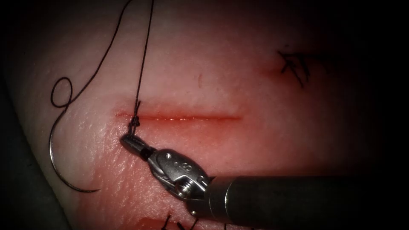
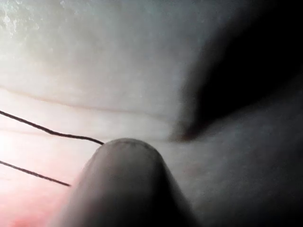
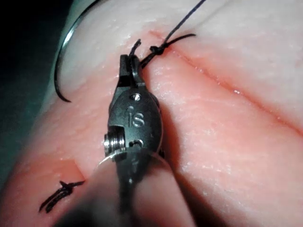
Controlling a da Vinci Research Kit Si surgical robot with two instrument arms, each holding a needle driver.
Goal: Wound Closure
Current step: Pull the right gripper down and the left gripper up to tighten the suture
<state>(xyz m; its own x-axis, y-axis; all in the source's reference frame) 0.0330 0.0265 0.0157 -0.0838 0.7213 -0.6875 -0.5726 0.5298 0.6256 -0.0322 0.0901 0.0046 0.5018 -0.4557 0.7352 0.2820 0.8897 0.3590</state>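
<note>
The curved needle (image 1: 57, 164) lies loose on the tissue (image 1: 238, 81), well to the left of the cut (image 1: 179, 117), not stuck in it and far from the right tool (image 1: 128, 141), and no fingers hold it. The thread (image 1: 142, 64) runs from the needle in a loop, and another strand goes up from a knot (image 1: 134, 121) at the cut's left end, its top cut off by the edge. The right tool's fingers are together just below the knot, pinching a short thread end there; the left tool's (image 2: 125, 189) fingers are hidden, so I cannot tell how they stand.
</note>
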